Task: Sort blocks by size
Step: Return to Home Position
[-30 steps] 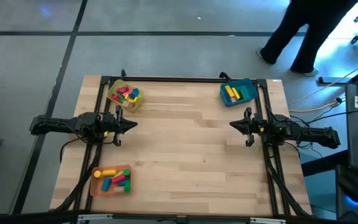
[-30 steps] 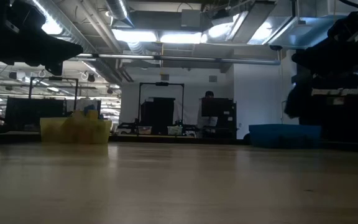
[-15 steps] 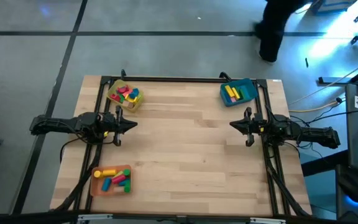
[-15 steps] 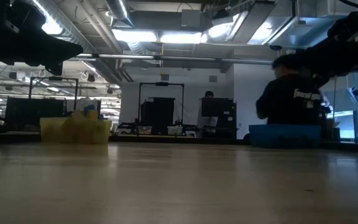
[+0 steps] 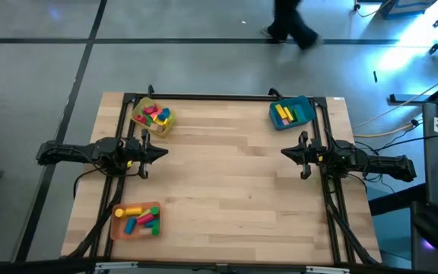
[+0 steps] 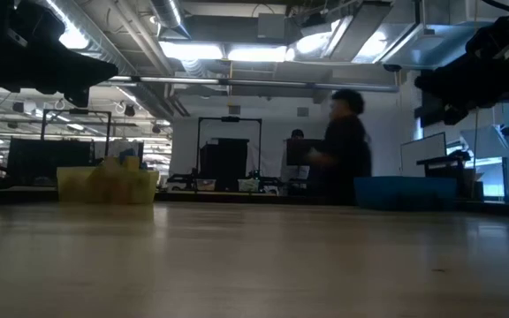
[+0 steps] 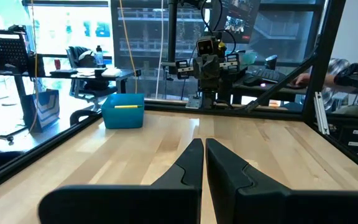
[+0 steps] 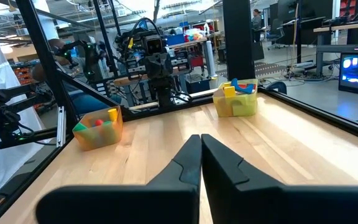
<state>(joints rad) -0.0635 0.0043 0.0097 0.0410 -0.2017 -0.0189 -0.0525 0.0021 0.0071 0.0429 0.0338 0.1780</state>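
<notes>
The blocks lie in three trays. Red, pink, green and blue blocks (image 5: 153,116) fill a yellow tray (image 5: 140,109) at the far left. Yellow and green blocks (image 5: 283,113) sit in a blue tray (image 5: 303,104) at the far right. A yellow cylinder and several blue, red and green blocks (image 5: 137,218) lie in an orange tray (image 5: 118,228) at the near left. My left gripper (image 5: 166,152) hangs shut at the table's left side, pointing level toward the middle. My right gripper (image 5: 283,152) hangs shut at the right side, facing it. Neither holds anything.
A black frame (image 5: 211,97) runs along the table's far edge and down both sides. The wide wooden middle (image 5: 226,175) between the two grippers is bare. A person (image 6: 343,146) walks in the room beyond the far edge.
Both arms and all the blocks have kept still. The person beyond the far edge has walked from the right toward the left.
</notes>
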